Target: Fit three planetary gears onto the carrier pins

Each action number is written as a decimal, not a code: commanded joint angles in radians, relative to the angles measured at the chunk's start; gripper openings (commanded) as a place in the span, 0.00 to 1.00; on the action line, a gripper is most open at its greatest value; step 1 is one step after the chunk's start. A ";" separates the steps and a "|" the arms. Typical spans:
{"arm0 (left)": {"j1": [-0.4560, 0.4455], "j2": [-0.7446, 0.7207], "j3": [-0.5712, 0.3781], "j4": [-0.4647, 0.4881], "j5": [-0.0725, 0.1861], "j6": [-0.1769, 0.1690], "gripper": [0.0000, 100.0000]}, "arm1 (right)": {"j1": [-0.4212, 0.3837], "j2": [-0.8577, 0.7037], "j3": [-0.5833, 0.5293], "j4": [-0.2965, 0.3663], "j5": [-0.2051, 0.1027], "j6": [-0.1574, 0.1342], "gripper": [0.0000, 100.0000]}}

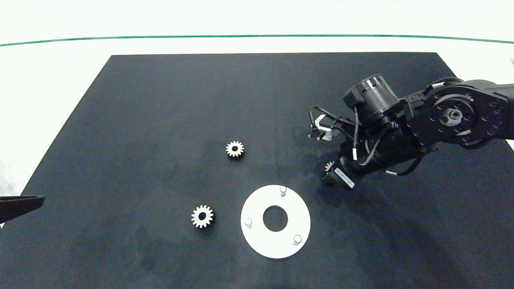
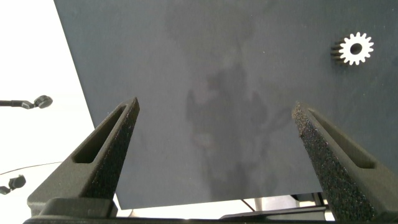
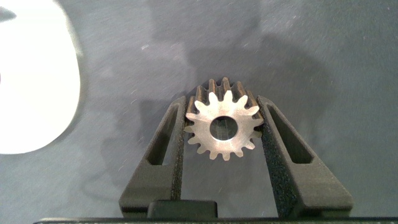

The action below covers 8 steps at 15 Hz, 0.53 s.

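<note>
From the head view, the right gripper reaches in over the dark mat that covers the white table, tilted downward just beyond the white disc. A sliver of toothed metal — one planetary gear — peeks out at its tip; the arm hides the rest. The disc lies flat with its large centre hole, and the three carrier pins stand on it in a triangle, all bare. Two more gears lie flat on the mat, well apart from the right fingers: one gear beyond the disc and away from the tip, another gear just beside the disc's rim on the side away from the right arm. The left gripper shows only as a dark tip at the picture's edge, far from everything.

In the left wrist view, the left gripper's two fingers are spread wide with nothing between them, hanging over bare mat near its edge. One loose gear lies ahead of them, outside the finger on that side.

In the right wrist view, the right gripper's fingers are clamped on the held gear — one finger pressing the teeth on each side, the gear's face and centre hole turned toward the camera. The white disc lies on the mat off to one side of the fingers, apart from them.
</note>
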 commanded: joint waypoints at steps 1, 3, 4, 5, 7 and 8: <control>-0.004 -0.001 0.001 0.005 0.001 0.002 1.00 | 0.042 -0.135 0.085 0.003 0.005 -0.002 0.28; -0.018 -0.003 0.001 0.013 0.001 0.000 1.00 | 0.109 -0.232 0.165 0.003 0.006 -0.005 0.28; -0.022 -0.006 0.001 0.020 0.002 0.000 1.00 | 0.155 -0.265 0.202 0.003 0.006 -0.005 0.28; -0.024 -0.014 0.001 0.025 0.001 0.000 1.00 | 0.198 -0.285 0.225 0.004 0.005 -0.005 0.28; -0.022 -0.035 0.000 0.025 0.004 0.002 1.00 | 0.256 -0.296 0.249 0.003 0.000 -0.004 0.28; -0.022 -0.061 -0.003 0.025 0.004 0.012 1.00 | 0.292 -0.294 0.266 0.004 0.000 -0.002 0.28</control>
